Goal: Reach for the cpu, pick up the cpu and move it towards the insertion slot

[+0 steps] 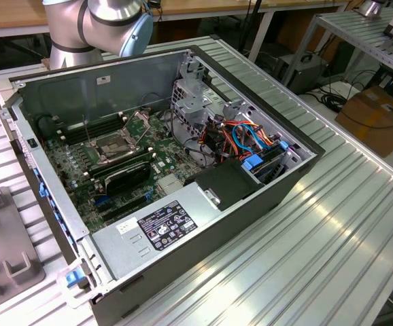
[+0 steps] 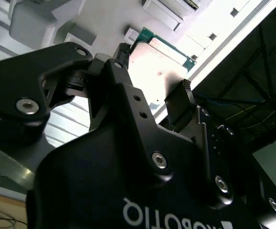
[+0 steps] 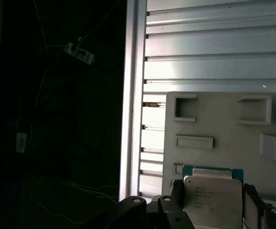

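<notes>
Straddling the cpu (image 3: 213,198) on its grey tray (image 3: 224,119), the gripper (image 2: 152,81) has fingers (image 2: 178,102) apart on either side, nothing gripped yet; a good grasp likely needs pads square on opposite edges, the insertion slot (image 1: 117,146) sitting well apart inside the computer case (image 1: 264,197).

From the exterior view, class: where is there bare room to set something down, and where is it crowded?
Free: the ribbed table on the exterior view's right of the open computer case. Crowded: inside the case, around the insertion slot and cables.
</notes>
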You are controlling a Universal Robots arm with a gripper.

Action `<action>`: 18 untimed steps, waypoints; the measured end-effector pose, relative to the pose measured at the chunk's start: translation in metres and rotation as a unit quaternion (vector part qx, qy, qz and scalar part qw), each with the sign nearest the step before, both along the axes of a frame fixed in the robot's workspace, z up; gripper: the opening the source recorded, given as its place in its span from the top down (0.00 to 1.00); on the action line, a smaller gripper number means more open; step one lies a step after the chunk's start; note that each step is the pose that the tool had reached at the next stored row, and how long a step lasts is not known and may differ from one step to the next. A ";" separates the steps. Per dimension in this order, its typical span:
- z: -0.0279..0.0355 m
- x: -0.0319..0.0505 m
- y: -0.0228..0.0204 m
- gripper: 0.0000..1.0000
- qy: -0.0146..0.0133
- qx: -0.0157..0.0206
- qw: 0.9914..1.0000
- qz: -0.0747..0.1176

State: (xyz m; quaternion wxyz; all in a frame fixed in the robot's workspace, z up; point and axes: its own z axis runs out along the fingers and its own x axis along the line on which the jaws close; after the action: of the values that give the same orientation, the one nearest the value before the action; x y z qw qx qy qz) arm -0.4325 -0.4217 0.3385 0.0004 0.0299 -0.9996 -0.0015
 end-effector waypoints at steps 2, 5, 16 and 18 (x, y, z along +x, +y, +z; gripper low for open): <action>0.0046 0.0001 0.0005 0.45 -0.001 -0.001 1.000 0.001; 0.0170 0.0001 0.0015 0.45 -0.001 -0.002 1.000 0.001; 0.0453 0.0036 0.0032 0.45 -0.001 -0.003 1.000 0.001; 0.0453 0.0089 0.0033 0.45 -0.001 -0.003 1.000 0.001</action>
State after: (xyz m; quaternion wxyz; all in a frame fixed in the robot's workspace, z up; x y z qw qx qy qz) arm -0.4236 -0.4184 0.3838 -0.0004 0.0310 -0.9995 0.0013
